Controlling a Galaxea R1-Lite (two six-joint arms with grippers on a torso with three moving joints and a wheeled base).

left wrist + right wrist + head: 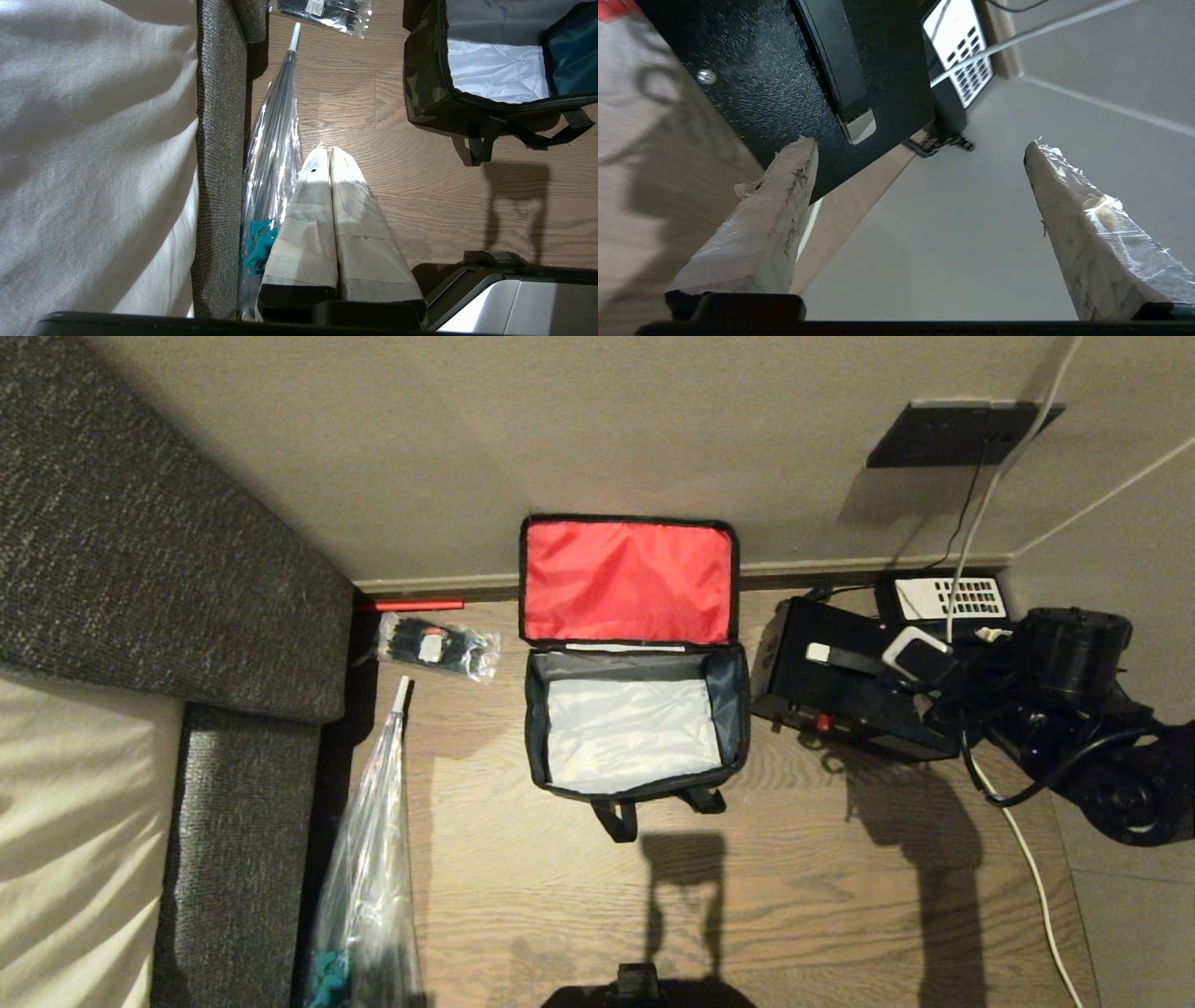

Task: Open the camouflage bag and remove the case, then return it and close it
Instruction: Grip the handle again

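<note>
Camouflage bag point(635, 728) is sitting open on the wood floor point(803, 896), roughly in the middle of the head view, its black straps trailing toward the robot and its grey interior showing nothing but crinkled pale lining. Nearer than the bag, the left gripper point(327, 154) is hanging well above the floor beside the sofa point(219, 140), its taped fingers pressed together with nothing between them; a clear plastic bag point(275, 154) is lying just beside it, partly cut off by the picture's edge. Just right of the bag, the case point(840, 686) is resting on the floor, its speckled black surface, black handle on pale mounts and small red latch showing, though its right end is being hidden by the right arm. The right gripper point(920, 149) is standing wide open just off the case's end, gripping nothing. Farther back, the bag's lid is lying flat against the wall, red lining up, so its camouflage is hidden there. A black telephone point(948, 599) is sitting beyond the case, partly covered by cable
</note>
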